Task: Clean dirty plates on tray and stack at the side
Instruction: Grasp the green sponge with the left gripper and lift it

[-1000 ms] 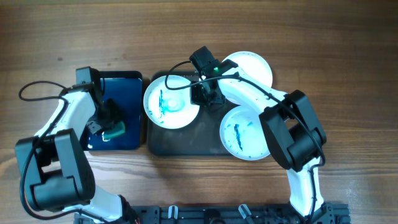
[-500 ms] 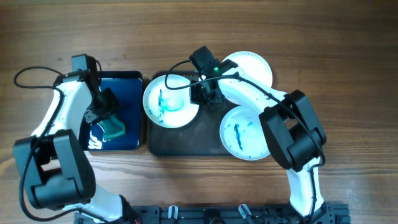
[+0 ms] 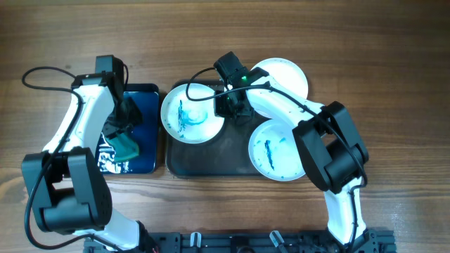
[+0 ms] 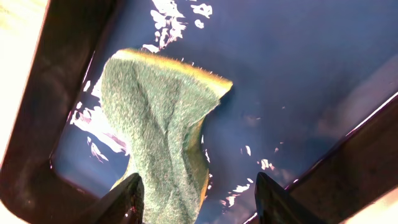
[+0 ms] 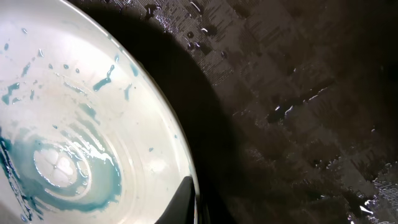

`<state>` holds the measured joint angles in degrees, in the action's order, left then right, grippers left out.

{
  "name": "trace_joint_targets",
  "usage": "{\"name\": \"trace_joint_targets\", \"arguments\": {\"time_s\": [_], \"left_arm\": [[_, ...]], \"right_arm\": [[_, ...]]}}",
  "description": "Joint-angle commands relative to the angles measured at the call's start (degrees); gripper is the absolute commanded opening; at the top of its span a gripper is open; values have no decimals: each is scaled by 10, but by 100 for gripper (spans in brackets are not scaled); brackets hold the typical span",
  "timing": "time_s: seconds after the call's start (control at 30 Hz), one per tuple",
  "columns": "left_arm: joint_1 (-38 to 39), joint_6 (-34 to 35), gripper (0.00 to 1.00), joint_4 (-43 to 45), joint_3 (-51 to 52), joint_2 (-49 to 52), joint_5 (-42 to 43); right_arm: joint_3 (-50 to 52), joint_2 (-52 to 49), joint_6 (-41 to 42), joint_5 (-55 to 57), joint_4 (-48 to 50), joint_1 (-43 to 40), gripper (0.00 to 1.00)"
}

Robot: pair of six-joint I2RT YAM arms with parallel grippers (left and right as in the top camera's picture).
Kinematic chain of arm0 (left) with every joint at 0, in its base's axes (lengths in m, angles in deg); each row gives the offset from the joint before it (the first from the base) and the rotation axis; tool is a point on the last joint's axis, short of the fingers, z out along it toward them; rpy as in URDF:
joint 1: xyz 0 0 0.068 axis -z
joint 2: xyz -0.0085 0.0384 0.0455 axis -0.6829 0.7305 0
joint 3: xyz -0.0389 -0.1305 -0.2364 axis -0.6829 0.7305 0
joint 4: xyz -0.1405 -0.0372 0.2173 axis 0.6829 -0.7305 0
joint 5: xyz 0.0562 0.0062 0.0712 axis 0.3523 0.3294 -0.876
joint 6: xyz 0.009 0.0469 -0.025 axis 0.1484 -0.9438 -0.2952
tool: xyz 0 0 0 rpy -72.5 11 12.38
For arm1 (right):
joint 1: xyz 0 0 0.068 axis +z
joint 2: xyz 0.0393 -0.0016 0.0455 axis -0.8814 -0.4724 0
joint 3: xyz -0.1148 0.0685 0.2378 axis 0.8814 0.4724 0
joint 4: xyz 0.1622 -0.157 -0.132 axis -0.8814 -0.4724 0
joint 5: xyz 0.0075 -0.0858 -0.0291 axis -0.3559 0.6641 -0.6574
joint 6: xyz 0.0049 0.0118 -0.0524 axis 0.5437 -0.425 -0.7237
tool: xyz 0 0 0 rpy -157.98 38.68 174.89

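Note:
Two of the three white plates have blue-teal smears. One plate (image 3: pixel 188 116) sits tilted at the left end of the dark grey-brown tray (image 3: pixel 211 156); it also shows in the right wrist view (image 5: pixel 74 112). My right gripper (image 3: pixel 228 107) is shut on this plate's right rim, with one finger (image 5: pixel 188 200) lying on the plate's inner face. A second plate (image 3: pixel 278 151) lies at the tray's right end. A third plate (image 3: pixel 285 74) lies behind it, partly under my right arm. My left gripper (image 3: pixel 119 133) is open over a green sponge (image 4: pixel 155 124), which lies by its left finger.
The sponge (image 3: pixel 127 147) lies in a smaller black tray with a wet blue inside (image 3: pixel 144 112), left of the dark tray. The dark tray's floor (image 5: pixel 298 93) is wet. Wooden table lies all around.
My left arm has risen a little over the blue tray, and the sponge stays on the tray floor. My right gripper and its plate have hardly moved.

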<state>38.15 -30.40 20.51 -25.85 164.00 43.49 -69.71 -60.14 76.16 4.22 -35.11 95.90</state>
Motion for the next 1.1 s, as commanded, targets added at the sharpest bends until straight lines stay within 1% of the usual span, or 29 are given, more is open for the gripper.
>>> {"name": "trace_joint_targets", "arguments": {"time_s": [0.0,0.1,0.2,0.3,0.37,0.4,0.47,0.57,0.63,0.7,0.73,0.77,0.87,0.9,0.97,1.07], "left_arm": [[-1,12,50,14,30,2,-14],[-1,-3,49,41,67,2,-34],[-1,-3,51,42,71,2,-46],[-3,-1,52,14,63,2,-52],[-8,-1,52,11,64,2,-59],[-13,-1,51,16,64,2,-62],[-28,-1,50,55,85,2,-63],[-33,-3,43,104,123,2,-56],[-32,-3,36,112,125,2,-35],[-32,-3,28,112,125,2,-35],[-32,-3,21,112,125,2,-35],[-32,-3,4,115,125,2,-35],[-32,-3,4,120,116,1,6],[-32,-3,4,94,86,-1,34],[-27,-3,4,46,25,-7,54],[29,0,4,2,-82,-21,65]], "right_arm": [[3,-20,1,16,1,0,6],[3,-20,0,14,1,0,6],[3,-20,0,14,3,0,6],[3,-20,0,14,3,0,6],[3,-20,0,13,3,0,6],[3,-20,0,11,3,0,5],[3,-20,-2,10,3,0,5],[3,-20,-2,9,3,0,6],[3,-20,-2,8,5,0,6],[3,-20,-2,7,5,0,6],[3,-20,-2,7,5,0,6],[3,-20,-2,7,5,0,6],[-3,-16,-5,8,3,-1,4],[-9,-5,-23,13,2,-6,4],[-21,14,-26,49,-31,-18,4],[-24,50,-34,106,-80,-34,4]]}}
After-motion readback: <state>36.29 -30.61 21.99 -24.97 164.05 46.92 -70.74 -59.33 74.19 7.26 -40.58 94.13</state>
